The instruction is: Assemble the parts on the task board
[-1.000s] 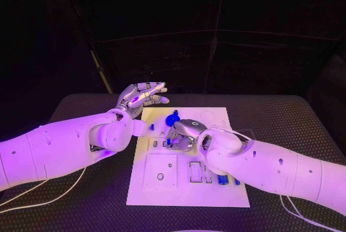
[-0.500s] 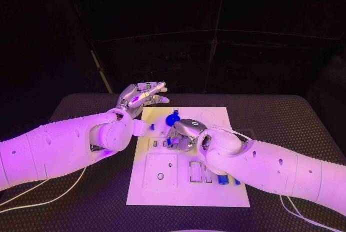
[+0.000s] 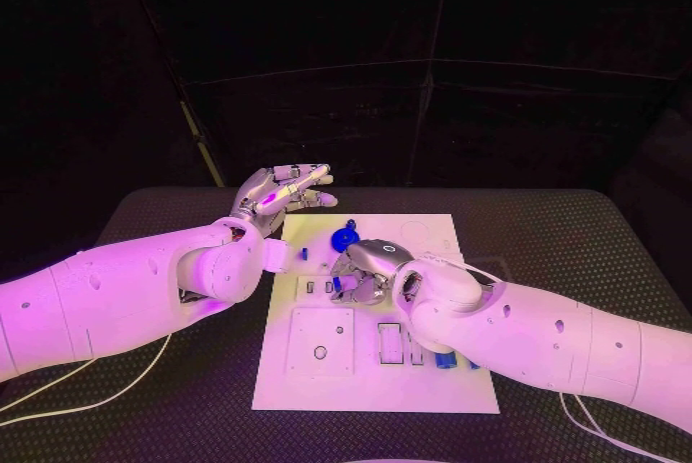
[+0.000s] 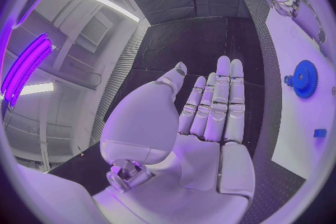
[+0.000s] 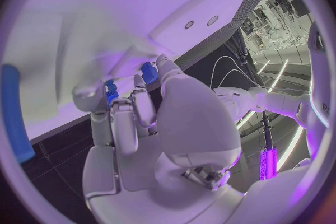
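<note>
The white task board [image 3: 325, 378] lies in the middle of the table. A blue gear [image 3: 345, 239] [image 4: 304, 78] stands on its far part. My left hand [image 3: 283, 192] [image 4: 209, 117] hovers open beyond the board's far left corner, fingers straight and apart, holding nothing. My right hand [image 3: 361, 272] [image 5: 140, 117] is bent down onto the board's middle, just in front of the gear. In the right wrist view its thumb and a finger pinch a small blue part [image 5: 111, 92] against the board, and a second blue part [image 5: 148, 71] sits by another fingertip.
A small blue part [image 3: 304, 252] [image 4: 319, 133] stands near the board's left edge. Two more blue parts [image 3: 444, 360] lie by my right forearm near the board's right side. Rectangular slots [image 3: 389, 343] are cut in the board's near half. White cables trail over the black table [image 3: 577, 233].
My right forearm has shifted slightly to the left over the board. Both hands and the gear stay where they were.
</note>
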Available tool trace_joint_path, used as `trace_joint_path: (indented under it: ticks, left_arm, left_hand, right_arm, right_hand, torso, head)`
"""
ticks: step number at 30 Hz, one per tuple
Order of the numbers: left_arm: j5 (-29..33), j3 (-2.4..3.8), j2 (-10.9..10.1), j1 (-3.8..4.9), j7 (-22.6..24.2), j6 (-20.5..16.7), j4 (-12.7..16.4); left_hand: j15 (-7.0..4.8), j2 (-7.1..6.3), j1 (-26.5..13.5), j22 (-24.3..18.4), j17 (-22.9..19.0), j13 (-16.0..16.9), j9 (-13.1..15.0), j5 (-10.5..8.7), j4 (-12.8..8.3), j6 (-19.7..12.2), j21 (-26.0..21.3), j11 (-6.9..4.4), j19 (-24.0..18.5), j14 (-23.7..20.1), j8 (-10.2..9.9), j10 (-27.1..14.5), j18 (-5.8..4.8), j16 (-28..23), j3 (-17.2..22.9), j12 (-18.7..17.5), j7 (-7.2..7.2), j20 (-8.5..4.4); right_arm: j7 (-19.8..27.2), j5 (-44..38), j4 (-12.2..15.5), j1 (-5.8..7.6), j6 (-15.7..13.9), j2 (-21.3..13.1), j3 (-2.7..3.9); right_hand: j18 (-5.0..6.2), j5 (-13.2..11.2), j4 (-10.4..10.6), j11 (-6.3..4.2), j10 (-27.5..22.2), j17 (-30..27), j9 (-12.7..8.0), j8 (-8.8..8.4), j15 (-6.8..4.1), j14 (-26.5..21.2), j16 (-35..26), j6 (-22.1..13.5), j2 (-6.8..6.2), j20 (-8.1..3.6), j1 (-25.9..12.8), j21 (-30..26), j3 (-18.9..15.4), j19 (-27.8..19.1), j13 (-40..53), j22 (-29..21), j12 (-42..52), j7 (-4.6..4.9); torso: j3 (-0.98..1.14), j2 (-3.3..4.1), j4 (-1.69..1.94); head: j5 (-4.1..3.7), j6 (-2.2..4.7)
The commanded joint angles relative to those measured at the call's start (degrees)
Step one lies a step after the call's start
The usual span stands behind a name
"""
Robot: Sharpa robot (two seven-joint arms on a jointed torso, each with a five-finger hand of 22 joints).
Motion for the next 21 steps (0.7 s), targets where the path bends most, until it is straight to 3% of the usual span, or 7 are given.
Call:
trace_joint_path:
  ticks: [1,7,13,16,21]
  left_arm:
    - [0.00,0.05,0.03,0.09,0.14,0.63,-0.09]
    - [0.00,0.03,0.03,0.09,0.06,0.60,-0.40]
    - [-0.57,0.03,-0.26,0.08,-0.58,0.53,-0.92]
    - [-1.63,0.03,-0.40,0.08,-1.42,0.94,-1.49]
    - [-4.98,0.03,-0.61,0.08,-3.74,1.69,-2.85]
  left_hand:
    - [0.15,0.05,-0.39,-0.08,0.06,-0.03,-0.03,0.24,-0.35,0.31,0.27,0.11,-0.21,-0.12,-0.38,0.22,0.25,-0.21,-0.11,-0.11,1.04,-0.03]
    - [0.15,0.06,-0.41,-0.08,0.07,-0.03,-0.02,0.24,-0.34,0.34,0.27,0.11,-0.22,-0.12,-0.37,0.25,0.25,-0.21,-0.11,-0.11,1.04,-0.03]
    - [-0.03,0.23,-0.61,-0.20,0.35,0.13,0.16,0.24,-0.45,1.93,0.28,-0.31,-0.56,-0.29,0.11,2.23,0.28,-0.77,0.02,0.26,0.61,-0.11]
    - [-0.52,0.41,-0.89,-0.17,0.69,0.49,0.31,0.25,-0.34,3.81,0.54,-1.02,-0.34,0.40,0.76,5.95,0.39,-0.78,0.19,1.39,0.17,-0.39]
    - [-2.30,0.22,-1.61,0.72,2.46,0.62,0.28,0.23,0.15,6.36,2.80,-2.80,2.77,5.25,1.49,11.15,0.49,1.43,0.52,2.08,-1.36,-1.98]
  right_arm:
    - [-0.48,-0.59,1.13,-0.22,-3.93,-0.42,-0.02]
    - [0.58,-1.10,5.00,-0.64,-7.97,-2.47,0.01]
    - [1.83,-1.50,9.09,-0.69,-10.79,-5.88,0.09]
    - [2.74,-1.20,10.97,-0.44,-11.11,-7.69,0.20]
    - [4.65,0.88,13.70,0.57,-9.77,-10.92,1.65]
  right_hand:
    - [0.05,0.47,0.90,0.24,-0.70,11.51,0.20,0.36,0.63,5.24,-0.10,-1.06,-1.09,0.51,0.63,-0.23,-0.33,-0.15,-0.45,-0.07,-0.48,0.12]
    - [0.09,0.39,4.23,0.58,-0.77,11.50,0.33,1.05,0.95,5.23,-0.12,-2.53,-2.20,0.87,2.56,-0.27,-1.43,-0.18,-0.55,-0.17,-0.21,0.44]
    - [0.10,0.80,4.88,0.59,-0.83,11.53,0.35,1.29,0.97,5.24,-0.11,-2.76,-2.32,0.89,3.52,-0.27,-1.51,-0.19,-0.68,-0.20,-0.22,0.47]
    - [0.20,1.04,5.01,0.57,-0.87,10.99,0.38,1.47,0.97,5.10,-0.34,-2.69,-2.32,0.90,4.01,-0.54,-1.50,-0.46,-0.78,-0.75,-0.26,0.46]
    - [0.42,1.23,5.17,0.58,-0.99,10.24,0.39,1.57,0.97,4.91,-0.66,-2.71,-2.35,0.91,4.33,-1.14,-1.53,-1.08,-0.94,-1.94,-0.37,0.46]
  torso:
    - [0.07,0.01,0.01]
    - [0.02,-0.07,-0.05]
    - [-0.01,-0.24,-0.14]
    - [-0.03,-0.40,-0.08]
    - [0.04,-0.91,-0.07]
  head:
    - [0.06,0.12]
    - [0.10,0.23]
    - [0.02,0.38]
    - [0.01,0.66]
    - [0.06,0.66]
